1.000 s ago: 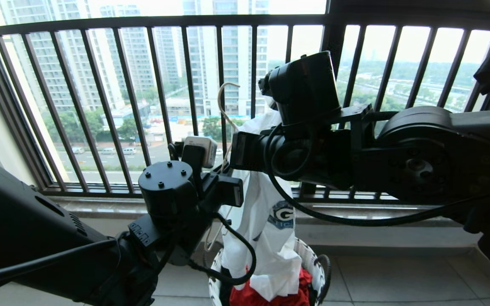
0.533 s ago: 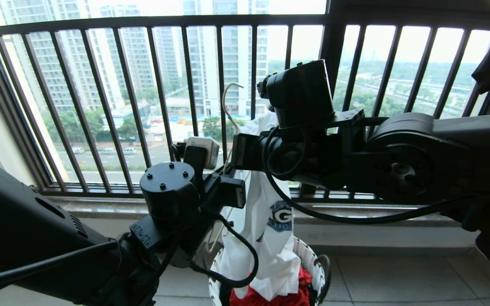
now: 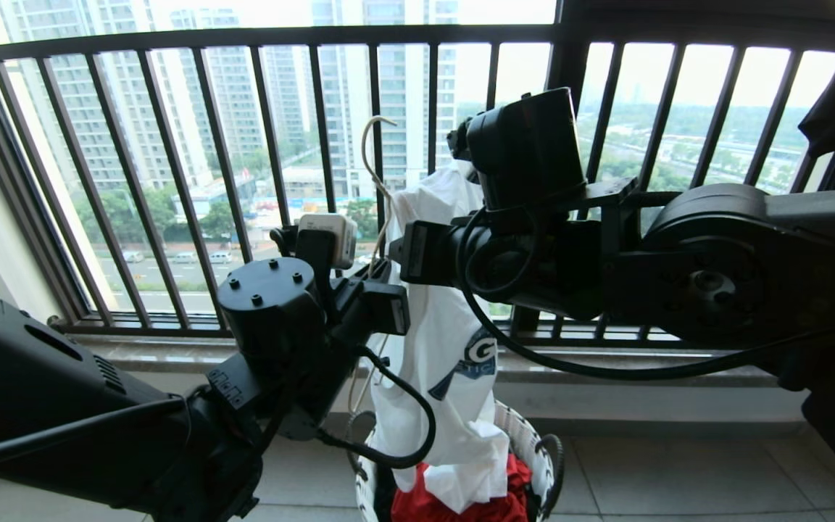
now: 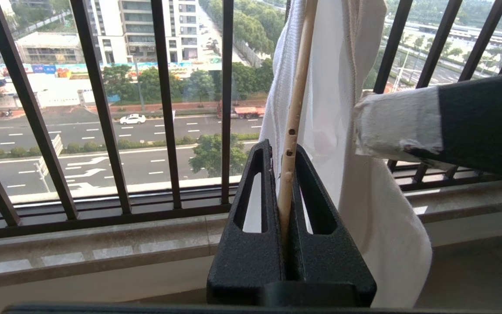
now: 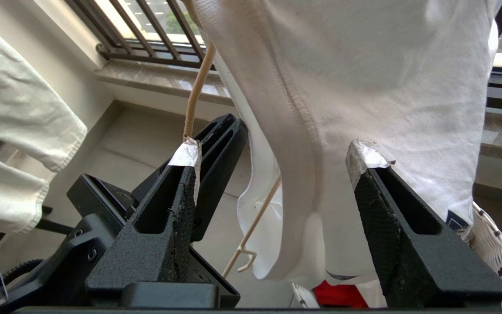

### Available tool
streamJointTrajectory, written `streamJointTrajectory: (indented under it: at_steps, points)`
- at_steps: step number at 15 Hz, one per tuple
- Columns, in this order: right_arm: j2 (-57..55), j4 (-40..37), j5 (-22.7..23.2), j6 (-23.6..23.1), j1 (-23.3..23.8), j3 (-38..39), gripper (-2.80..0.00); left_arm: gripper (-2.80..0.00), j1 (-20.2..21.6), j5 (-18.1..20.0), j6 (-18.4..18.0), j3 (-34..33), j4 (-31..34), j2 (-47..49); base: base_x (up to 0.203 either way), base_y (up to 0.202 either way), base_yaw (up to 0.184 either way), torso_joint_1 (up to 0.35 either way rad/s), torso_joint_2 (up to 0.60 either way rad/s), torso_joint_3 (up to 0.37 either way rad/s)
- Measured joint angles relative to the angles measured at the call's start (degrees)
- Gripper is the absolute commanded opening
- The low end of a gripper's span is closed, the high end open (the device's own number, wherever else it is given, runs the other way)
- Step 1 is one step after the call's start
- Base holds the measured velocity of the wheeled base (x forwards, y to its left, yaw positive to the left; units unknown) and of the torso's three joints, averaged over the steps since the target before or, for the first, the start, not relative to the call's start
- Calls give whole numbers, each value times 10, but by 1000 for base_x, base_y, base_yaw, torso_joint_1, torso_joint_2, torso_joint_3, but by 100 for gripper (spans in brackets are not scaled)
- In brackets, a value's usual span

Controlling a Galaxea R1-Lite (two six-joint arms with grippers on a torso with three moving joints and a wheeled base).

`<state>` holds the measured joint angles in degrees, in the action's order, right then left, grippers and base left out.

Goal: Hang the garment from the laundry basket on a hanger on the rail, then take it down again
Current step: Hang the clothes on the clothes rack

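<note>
left gripper (image 4: 289,174): clamped tight on the hanger (image 4: 296,87) rod, holding it upright by the window bars

right gripper (image 5: 273,161): jaws spread wide, nothing pinched, shirt fabric just hanging between them

garment (image 3: 454,326): white tee draped on the hanger, at 12 o'clock above the basket

laundry basket (image 3: 533,442): on the floor, red garment (image 3: 461,507) inside

The white T-shirt (image 3: 446,341) with a blue chest logo hangs draped on the thin cream hanger (image 3: 372,174), which stands tilted, hook up. Its hem falls into the white woven basket (image 3: 533,442).
</note>
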<state>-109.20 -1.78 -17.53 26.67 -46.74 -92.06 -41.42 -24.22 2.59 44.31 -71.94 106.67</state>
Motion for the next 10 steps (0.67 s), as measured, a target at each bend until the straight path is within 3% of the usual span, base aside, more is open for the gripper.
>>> streamJointTrajectory:
  at_steps: [3,4,5,10]
  points:
    - [33,-7,0,-7,3,10,0,-280,18,2,0,10,1,-12,0,0,0,0,0,0]
    - [46,-17,0,-11,6,12,-65,-280,25,2,0,12,1,-17,0,0,0,0,0,0]
    - [59,-29,0,-14,10,13,-280,-280,33,3,0,15,1,-24,0,0,0,0,0,0]
    - [93,-34,0,-43,45,14,-280,-280,49,23,0,18,8,-61,0,0,0,0,0,0]
